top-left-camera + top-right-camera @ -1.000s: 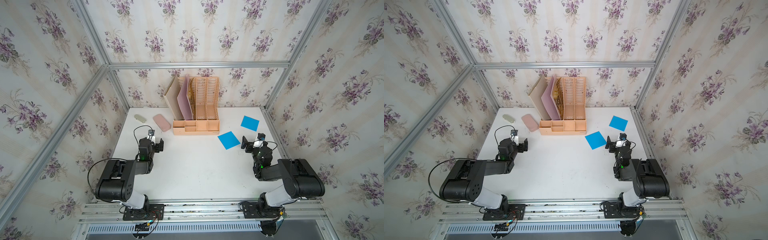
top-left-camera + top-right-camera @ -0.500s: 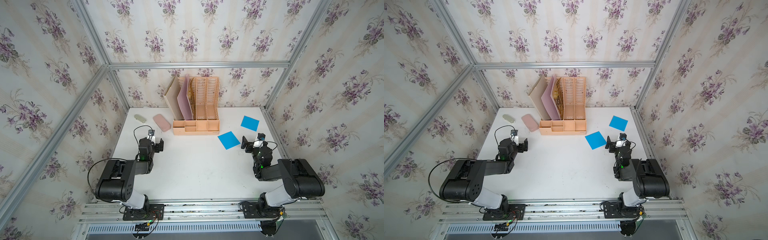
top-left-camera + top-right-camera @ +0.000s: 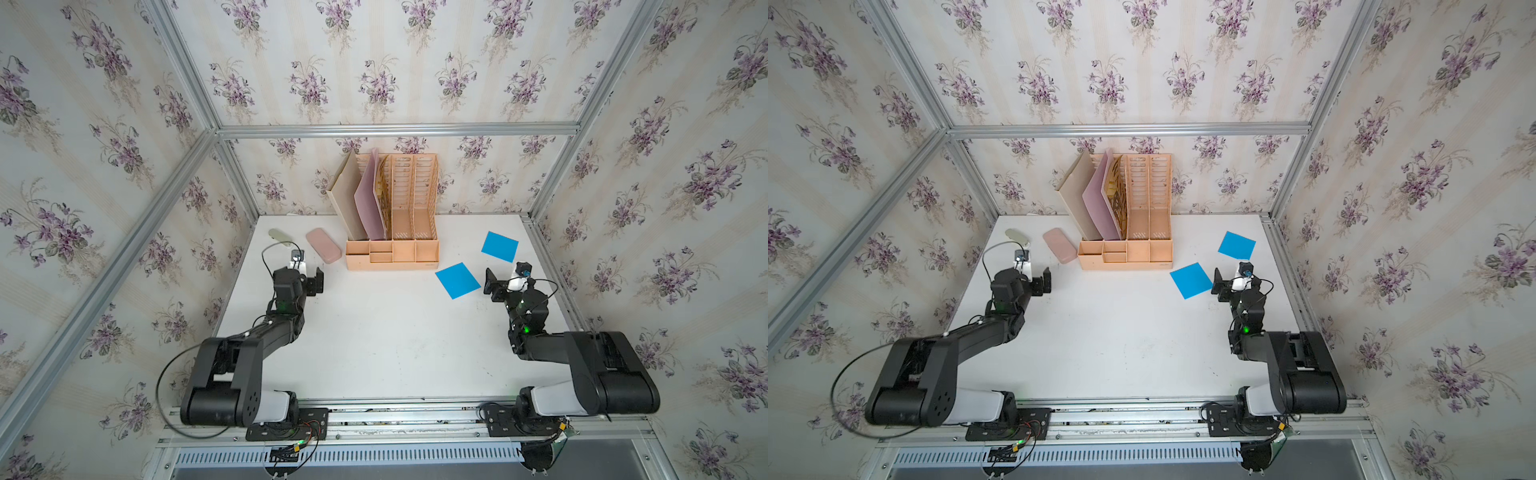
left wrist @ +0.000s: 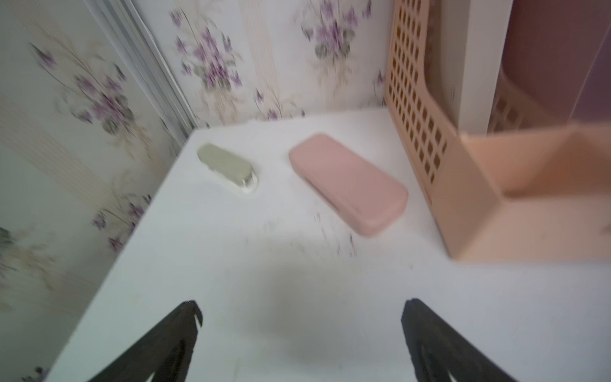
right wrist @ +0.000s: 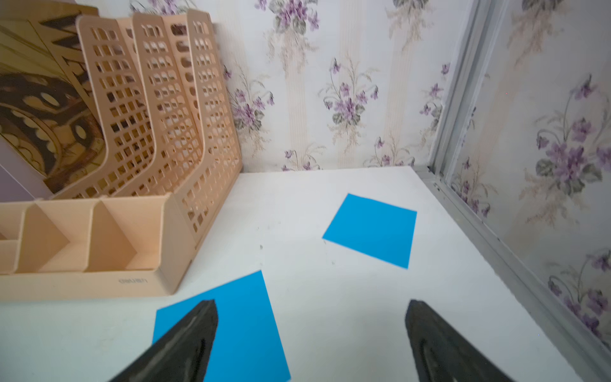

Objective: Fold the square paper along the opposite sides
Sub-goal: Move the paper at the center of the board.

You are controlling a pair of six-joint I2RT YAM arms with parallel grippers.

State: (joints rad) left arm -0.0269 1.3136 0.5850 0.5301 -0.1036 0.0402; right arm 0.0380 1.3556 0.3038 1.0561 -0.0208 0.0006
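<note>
Left pincer (image 4: pixel 301 311) wide open and empty over white counter (image 3: pixel 395 332), right pincer (image 5: pixel 310 311) wide open, empty, just beside nearer blue square paper (image 5: pixel 244 324) lying flat, second blue square paper (image 5: pixel 372 230) flat beyond, peach file rack (image 3: pixel 395 249) farthest.

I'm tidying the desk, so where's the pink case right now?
In a top view the pink case lies flat at the back left, between the green object and the organizer.
</note>
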